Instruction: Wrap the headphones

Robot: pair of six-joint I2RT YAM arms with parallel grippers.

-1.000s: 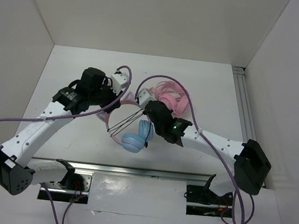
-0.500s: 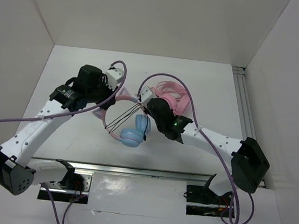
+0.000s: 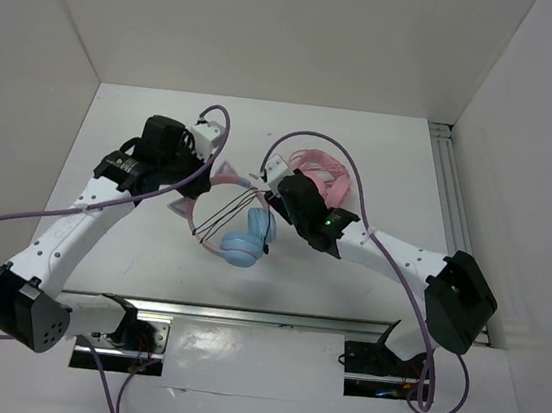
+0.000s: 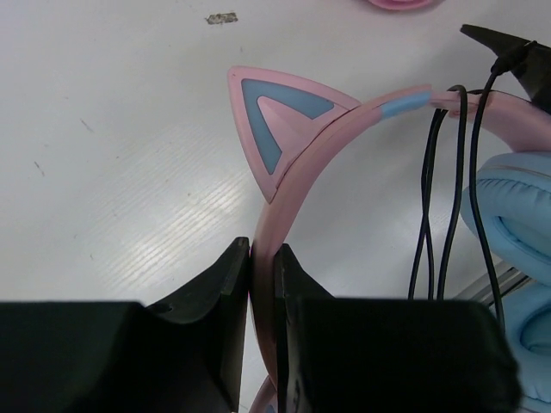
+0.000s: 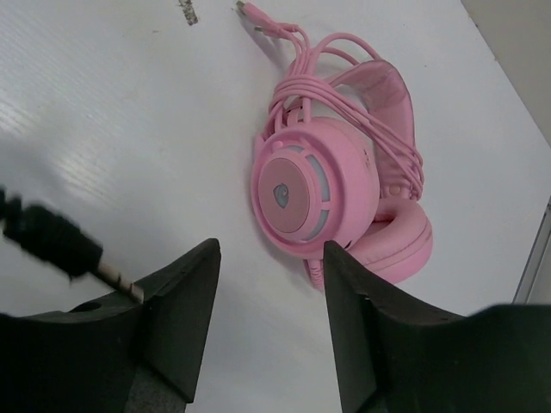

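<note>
The left hand point(image 4: 263, 258) reaches in from the lower left, pinched tight on the thin pink headband point(image 4: 344, 129) of the blue-cupped cat-ear headphones point(image 3: 243, 246) at centre frame. The right hand point(image 5: 269, 284) hovers spread wide, gripping nothing, above all-pink plastic headphones point(image 5: 318, 194) lying on the white table point(image 5: 129, 103).

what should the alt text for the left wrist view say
The left gripper is shut on the headphones at their thin pink headband, just below a pink and blue cat ear. Strands of black cable cross the band beside a light blue ear cup, over a white table.
</note>
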